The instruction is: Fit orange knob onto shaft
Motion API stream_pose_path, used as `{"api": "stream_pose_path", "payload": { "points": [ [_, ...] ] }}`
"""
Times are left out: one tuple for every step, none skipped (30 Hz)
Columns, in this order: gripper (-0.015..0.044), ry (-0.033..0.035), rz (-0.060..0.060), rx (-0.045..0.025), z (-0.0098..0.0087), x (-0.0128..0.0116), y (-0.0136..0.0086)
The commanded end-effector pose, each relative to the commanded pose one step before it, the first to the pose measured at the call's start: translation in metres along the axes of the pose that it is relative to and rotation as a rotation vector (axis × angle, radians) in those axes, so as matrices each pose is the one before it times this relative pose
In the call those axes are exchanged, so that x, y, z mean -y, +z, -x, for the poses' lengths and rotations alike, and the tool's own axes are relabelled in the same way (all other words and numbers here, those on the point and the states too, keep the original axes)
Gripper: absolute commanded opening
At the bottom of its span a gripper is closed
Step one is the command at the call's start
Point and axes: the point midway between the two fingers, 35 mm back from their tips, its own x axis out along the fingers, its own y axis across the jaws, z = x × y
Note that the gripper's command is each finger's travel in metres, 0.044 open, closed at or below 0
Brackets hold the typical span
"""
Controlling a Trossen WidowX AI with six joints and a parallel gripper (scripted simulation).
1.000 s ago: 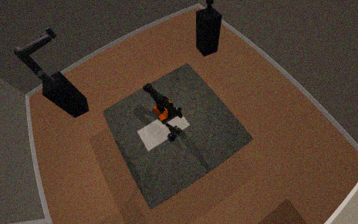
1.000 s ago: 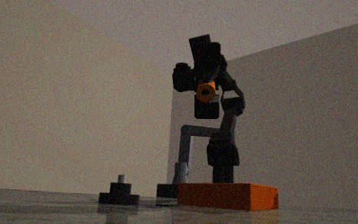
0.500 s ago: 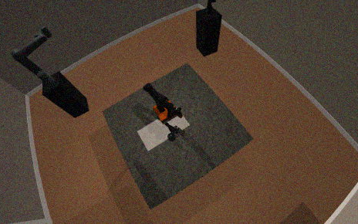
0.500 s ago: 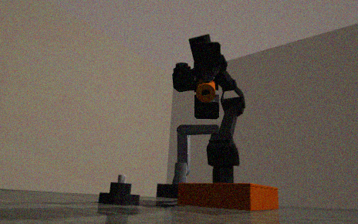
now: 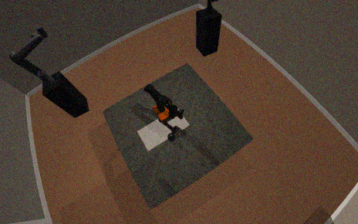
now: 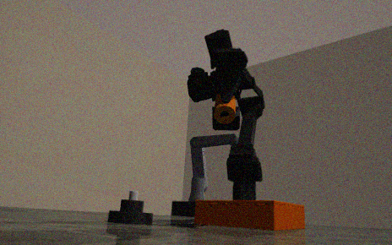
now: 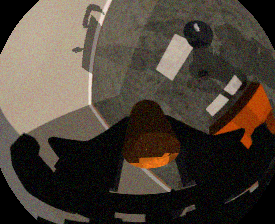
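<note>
The orange knob (image 6: 228,104) (image 7: 150,132) is held in my gripper (image 6: 225,108) (image 7: 146,119), which is shut on it high above the table. In the exterior view the knob is tipped, its end with the dark hole facing that camera; I cannot make out the hole's flat side. The round dark pedestal (image 5: 171,137) (image 6: 131,207) (image 7: 204,39) stands on the table, low and to the left of the knob in the exterior view. Its silver shaft (image 6: 133,195) (image 7: 196,27) points straight up. The shaft's flat side cannot be told. The knob is well away from the shaft.
An orange box (image 5: 162,113) (image 6: 236,214) (image 7: 248,112) stands by the arm's base. White rectangles (image 5: 153,135) (image 7: 174,57) lie on the dark mat (image 5: 208,143) near the pedestal. Two dark blocks (image 5: 66,94) (image 5: 207,32) with arm-like parts stand farther off.
</note>
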Motion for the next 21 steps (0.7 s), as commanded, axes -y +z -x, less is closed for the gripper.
{"api": "stream_pose_path", "payload": {
  "points": [
    [0.0000, -0.05385, 0.0078, 0.00387, -0.00420, -0.00106, 0.00025],
    [0.0000, -0.02040, -0.0001, -0.00004, -0.00196, 0.00064, 0.00000],
    [0.0000, -0.02056, -0.0001, -0.00003, -0.00200, 0.00061, 0.00000],
    [0.0000, -0.01810, 0.0000, -0.00003, -0.00177, 0.00050, 0.00000],
    [0.0000, -0.01813, -0.0001, -0.00004, -0.00179, 0.00046, 0.00000],
    [0.0000, -0.01857, -0.0001, -0.00004, -0.00185, 0.00044, 0.00000],
    [0.0000, -0.01907, -0.0001, -0.00005, -0.00191, 0.00042, 0.00000],
    [0.0000, -0.01947, -0.0001, -0.00005, -0.00196, 0.00039, 0.00000],
    [0.0000, -0.01976, -0.0001, -0.00005, -0.00200, 0.00036, 0.00000],
    [0.0000, -0.01776, -0.0001, -0.00004, -0.00181, 0.00029, 0.00000],
    [0.0000, -0.01788, -0.0001, -0.00005, -0.00183, 0.00025, 0.00000],
    [0.0000, -0.01833, -0.0001, -0.00005, -0.00189, 0.00023, 0.00000],
    [0.0000, -0.01878, -0.0001, -0.00005, -0.00194, 0.00020, 0.00000],
    [0.0000, -0.01915, -0.0001, -0.00005, -0.00199, 0.00016, 0.00000],
    [0.0000, -0.01749, -0.0001, -0.00005, -0.00182, 0.00011, 0.00000],
    [0.0000, -0.01765, -0.0001, -0.00006, -0.00184, 0.00008, 0.00000],
    [0.0000, -0.01808, -0.0001, -0.00006, -0.00189, 0.00005, 0.00000],
    [0.0000, -0.01851, -0.0001, -0.00006, -0.00194, 0.00001, 0.00000],
    [0.0000, -0.01715, -0.0001, -0.00006, -0.00180, -0.00002, 0.00000],
    [0.0000, -0.01731, -0.0001, -0.00006, -0.00182, -0.00005, 0.00000],
    [0.0000, -0.01775, -0.0001, -0.00007, -0.00187, -0.00009, 0.00000]
  ]
}}
